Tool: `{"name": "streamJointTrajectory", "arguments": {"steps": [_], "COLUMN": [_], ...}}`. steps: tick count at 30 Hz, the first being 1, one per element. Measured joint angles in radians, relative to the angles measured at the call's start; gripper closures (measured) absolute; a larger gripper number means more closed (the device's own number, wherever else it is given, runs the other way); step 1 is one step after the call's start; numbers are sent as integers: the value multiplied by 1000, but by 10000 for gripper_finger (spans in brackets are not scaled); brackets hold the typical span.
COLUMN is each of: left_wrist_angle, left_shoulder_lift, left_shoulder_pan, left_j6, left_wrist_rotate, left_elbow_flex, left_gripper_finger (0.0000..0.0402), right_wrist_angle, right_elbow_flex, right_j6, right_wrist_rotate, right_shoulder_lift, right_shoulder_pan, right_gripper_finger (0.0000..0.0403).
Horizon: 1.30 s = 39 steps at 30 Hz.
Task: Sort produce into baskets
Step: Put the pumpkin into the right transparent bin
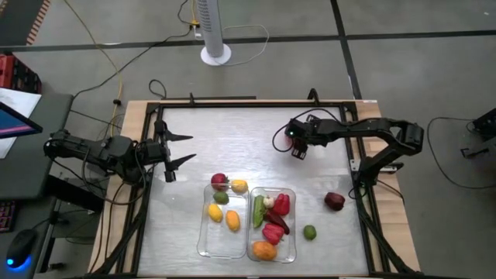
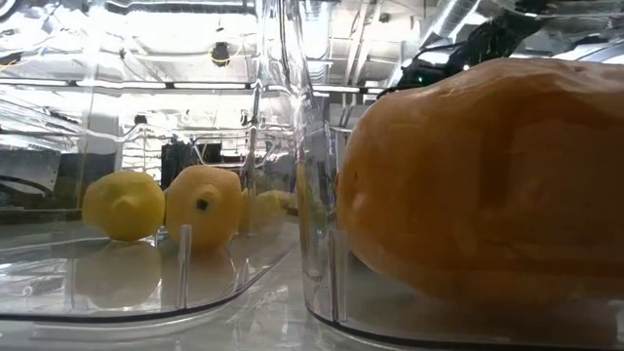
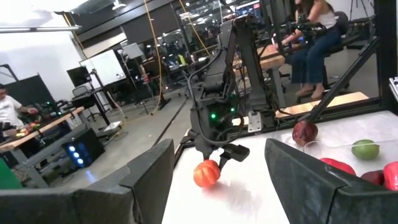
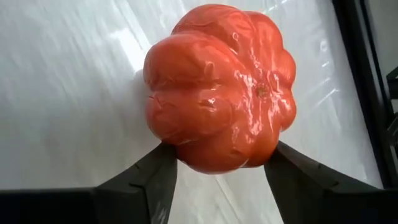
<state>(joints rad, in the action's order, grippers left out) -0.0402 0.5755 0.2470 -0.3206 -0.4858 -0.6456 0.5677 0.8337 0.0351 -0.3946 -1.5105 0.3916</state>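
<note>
My right gripper (image 4: 217, 171) has its fingers against both sides of the red tomato (image 4: 219, 87), closing on it on the table in the upper right of the high view. This is the pick step; next I must firm the grip, lift, and carry it down-frame to a basket (image 1: 288, 194). A maroon fruit (image 1: 334, 201) and a lime (image 1: 309, 232) lie loose beyond. My left gripper (image 1: 172, 157) waits at mid-left, jaws apart, empty.
</note>
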Motion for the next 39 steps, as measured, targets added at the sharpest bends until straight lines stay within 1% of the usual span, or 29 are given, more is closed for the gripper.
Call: {"name": "streamJointTrajectory", "arguments": {"steps": [4,7,10,14,18,20,23,26,29,31,35,39], "left_wrist_angle": [0,0,-3,-3,-3,-4,-8,-10,-14,-13,-13,-13], "left_shoulder_lift": [0,0,0,0,0,0,0,0,0,0,0,0], "left_shoulder_pan": [0,0,0,0,0,0,0,0,0,0,0,0], "left_j6": [0,0,-5,-20,-19,-14,-10,-10,1,9,17,20], "left_wrist_rotate": [0,0,-1,-33,-43,-43,-44,-44,-44,-44,-44,-44], "left_elbow_flex": [0,0,0,0,0,0,0,0,0,0,0,0], "left_gripper_finger": [162,162,162,162,162,162,162,162,162,162,162,162], "right_wrist_angle": [-26,-22,5,80,231,295,317,312,347,367,375,375], "right_elbow_flex": [0,1,35,149,328,412,497,517,516,516,516,516], "right_j6": [0,-1,-22,-82,-138,-191,-291,-374,-465,-550,-701,-724], "right_wrist_rotate": [0,2,59,132,137,145,190,223,226,220,194,188], "right_shoulder_lift": [0,0,0,1,2,2,4,4,1,0,0,0], "right_shoulder_pan": [0,-23,-80,-207,-368,-448,-569,-693,-801,-853,-894,-897], "right_gripper_finger": [160,161,162,162,162,162,162,162,162,161,137,98]}}
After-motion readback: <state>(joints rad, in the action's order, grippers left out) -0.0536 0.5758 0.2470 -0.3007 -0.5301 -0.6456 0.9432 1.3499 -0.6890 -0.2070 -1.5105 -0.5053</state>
